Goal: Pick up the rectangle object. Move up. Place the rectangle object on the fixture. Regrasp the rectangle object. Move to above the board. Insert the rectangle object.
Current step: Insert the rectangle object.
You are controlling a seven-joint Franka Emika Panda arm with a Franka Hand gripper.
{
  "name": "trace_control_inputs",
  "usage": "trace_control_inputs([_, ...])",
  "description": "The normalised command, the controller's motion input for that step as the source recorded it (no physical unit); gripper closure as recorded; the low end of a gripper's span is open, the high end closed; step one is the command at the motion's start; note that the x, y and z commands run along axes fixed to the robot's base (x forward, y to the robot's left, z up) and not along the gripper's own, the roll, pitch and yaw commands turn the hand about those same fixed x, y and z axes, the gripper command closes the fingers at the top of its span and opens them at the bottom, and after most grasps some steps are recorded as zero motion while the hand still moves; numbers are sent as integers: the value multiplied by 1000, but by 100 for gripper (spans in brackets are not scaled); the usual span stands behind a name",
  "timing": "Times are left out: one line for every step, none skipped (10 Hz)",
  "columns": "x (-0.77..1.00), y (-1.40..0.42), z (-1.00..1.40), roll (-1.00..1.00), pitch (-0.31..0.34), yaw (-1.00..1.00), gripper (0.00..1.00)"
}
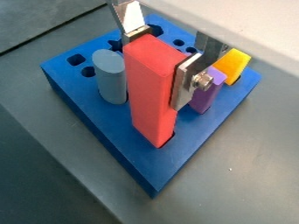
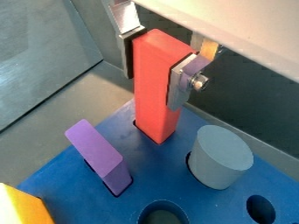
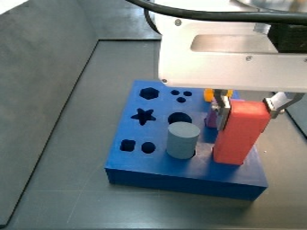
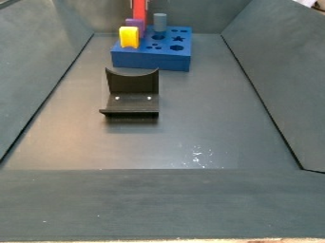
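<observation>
The rectangle object (image 1: 149, 87) (image 2: 156, 83), a long red-orange block, stands upright with its lower end in a hole at the edge of the blue board (image 1: 105, 131) (image 2: 152, 188). My gripper (image 1: 158, 61) (image 2: 155, 61) is shut on the block's upper part, one silver finger on each side. In a side view the block (image 3: 240, 133) rises from the board (image 3: 180, 175) under the white gripper housing. The dark fixture (image 4: 131, 93) stands alone on the floor, well short of the board (image 4: 172, 57).
A grey-blue cylinder (image 1: 108, 74) (image 3: 181, 139), a purple block (image 1: 205, 92) (image 2: 98, 156) and a yellow block (image 1: 233, 63) (image 4: 128, 36) also stand in the board close to the red block. Grey walls enclose the floor.
</observation>
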Motion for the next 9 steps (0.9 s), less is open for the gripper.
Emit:
trace_control_inputs([303,0,-1000,0,0,0,100])
trace_control_inputs([300,0,-1000,0,0,0,100])
trace_control_inputs([300,0,-1000,0,0,0,100])
trace_control_inputs([280,0,-1000,0,0,0,100])
trace_control_inputs([0,0,-803,0,-36,34,100])
trace_control_inputs([0,0,-40,0,-6,0,100])
trace_control_inputs([0,-9,0,4,0,0,100])
trace_control_inputs([0,-3,0,6,0,0,100])
trace_control_inputs([0,0,0,0,0,0,100])
